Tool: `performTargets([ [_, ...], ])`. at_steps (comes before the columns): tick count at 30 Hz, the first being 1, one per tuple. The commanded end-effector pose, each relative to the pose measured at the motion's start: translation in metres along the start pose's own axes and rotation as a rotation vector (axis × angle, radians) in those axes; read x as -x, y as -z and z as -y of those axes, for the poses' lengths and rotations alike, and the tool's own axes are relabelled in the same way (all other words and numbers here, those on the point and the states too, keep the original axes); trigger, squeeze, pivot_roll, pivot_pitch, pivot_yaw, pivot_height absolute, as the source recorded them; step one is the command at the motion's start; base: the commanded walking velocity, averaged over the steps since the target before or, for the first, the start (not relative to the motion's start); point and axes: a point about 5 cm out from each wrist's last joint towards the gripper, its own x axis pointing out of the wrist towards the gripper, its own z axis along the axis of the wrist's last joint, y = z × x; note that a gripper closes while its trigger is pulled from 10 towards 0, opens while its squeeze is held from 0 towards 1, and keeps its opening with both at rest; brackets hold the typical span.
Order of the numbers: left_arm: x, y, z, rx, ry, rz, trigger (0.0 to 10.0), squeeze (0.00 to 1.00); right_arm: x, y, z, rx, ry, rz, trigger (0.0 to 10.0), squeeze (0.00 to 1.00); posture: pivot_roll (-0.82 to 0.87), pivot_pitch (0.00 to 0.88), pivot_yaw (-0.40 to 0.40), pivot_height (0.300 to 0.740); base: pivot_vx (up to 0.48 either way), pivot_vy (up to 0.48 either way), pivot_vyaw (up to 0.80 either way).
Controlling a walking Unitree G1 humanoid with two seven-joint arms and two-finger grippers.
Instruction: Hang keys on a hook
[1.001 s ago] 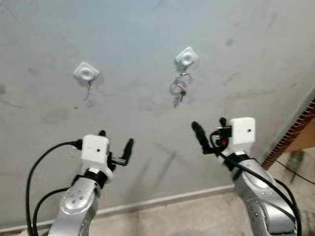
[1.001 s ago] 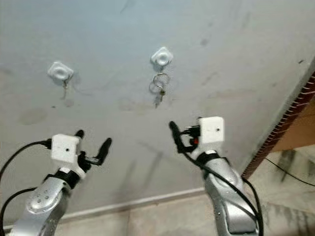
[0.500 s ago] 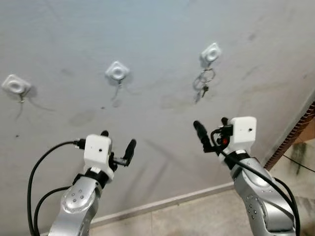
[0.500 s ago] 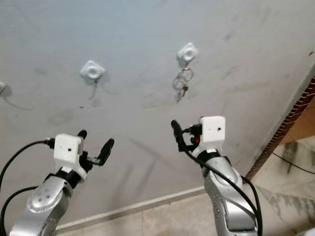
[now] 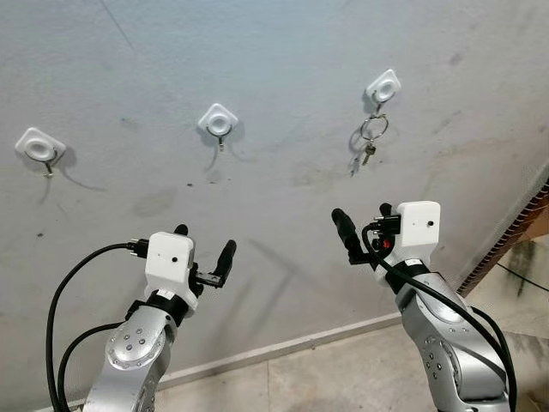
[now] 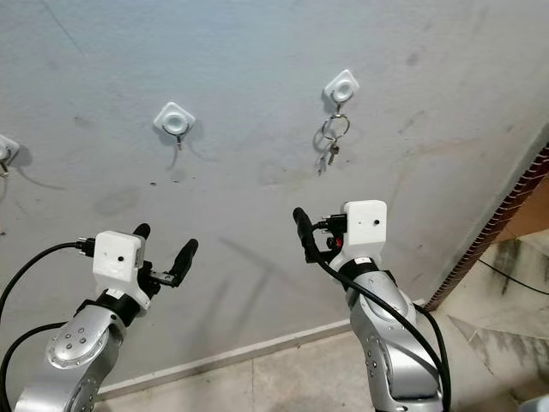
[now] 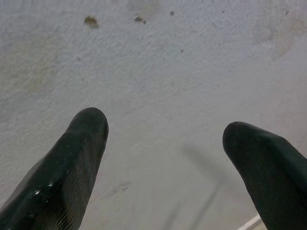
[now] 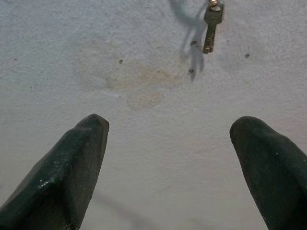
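Right hand (image 5: 364, 230): raised before the wall (image 5: 274, 69), fingers spread wide, nothing between them. Pointed up toward the keys (image 5: 367, 151), well apart from them and below. Left hand (image 5: 204, 253): raised too, fingers wide, nothing held, facing bare plaster lower on the wall.

Beyond the right hand: a small bunch of keys on a metal ring (image 5: 374, 128), hanging from the rightmost hook (image 5: 383, 88). In the right wrist view, one brass key (image 8: 210, 29) dangling flat against the wall, shadow beside it. Further left along the wall: a middle hook (image 5: 218, 123) and a leftmost hook (image 5: 39, 146), both bare of keys.

Judged from how things lie: keys already up on a hook, task likely done or close to it.

Handling, as a judgement: light, hard metal, stiff in each piece but loose as a bunch, free to swing and rattle on the ring. Smooth and likely slippery under rubbery fingers; not fragile. Best taken by the ring itself, pinched across its wire near the lower side, leaving the top open to slide over the hook tip. Gripping a single key risks the ring twisting away. Small hook, so little room for error.

Low on the wall: a pale skirting strip (image 5: 283, 348), floor tiles (image 5: 343, 378) below.
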Motion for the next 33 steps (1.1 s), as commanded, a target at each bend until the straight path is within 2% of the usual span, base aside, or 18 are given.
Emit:
performTargets([
  [1, -0.0001, 0.0025, -0.0023, 0.000, -0.010, -0.010, 10.0, 0.00, -0.0026, -0.0025, -0.0017, -0.013, 0.001, 0.014, 10.0, 0.00, 0.02, 0.032, 0.068, 0.740, 0.000, 0.000, 0.00],
  [6, -0.0008, 0.0028, -0.0023, -0.001, -0.010, -0.011, 10.0, 0.00, -0.0037, -0.0034, 0.0008, -0.011, 0.020, 0.017, 10.0, 0.00, 0.01, 0.029, 0.068, 0.740, 0.000, 0.000, 0.00],
  [10, -0.0016, 0.0028, -0.0022, -0.002, -0.009, -0.010, 10.0, 0.00, -0.0034, -0.0041, -0.0003, -0.059, -0.009, 0.008, 10.0, 0.00, 0.01, 0.027, 0.068, 0.740, -0.191, 0.000, 0.00],
  [21, -0.0035, 0.0030, -0.0022, -0.005, -0.005, -0.006, 10.0, 0.00, -0.0059, -0.0065, -0.0013, -0.051, -0.025, 0.015, 10.0, 0.00, 0.01, 0.018, 0.069, 0.740, -0.267, 0.000, 0.00],
  [26, -0.0039, 0.0029, -0.0020, -0.006, -0.003, -0.004, 10.0, 0.00, -0.0071, -0.0069, -0.0008, -0.009, -0.005, 0.016, 10.0, 0.00, 0.01, 0.014, 0.070, 0.740, -0.283, 0.000, 0.00],
  [33, -0.0040, 0.0030, -0.0018, -0.008, 0.000, -0.003, 10.0, 0.00, -0.0084, -0.0069, 0.0013, -0.001, -0.002, 0.022, 10.0, 0.00, 0.01, 0.016, 0.071, 0.740, -0.286, 0.000, 0.00],
])
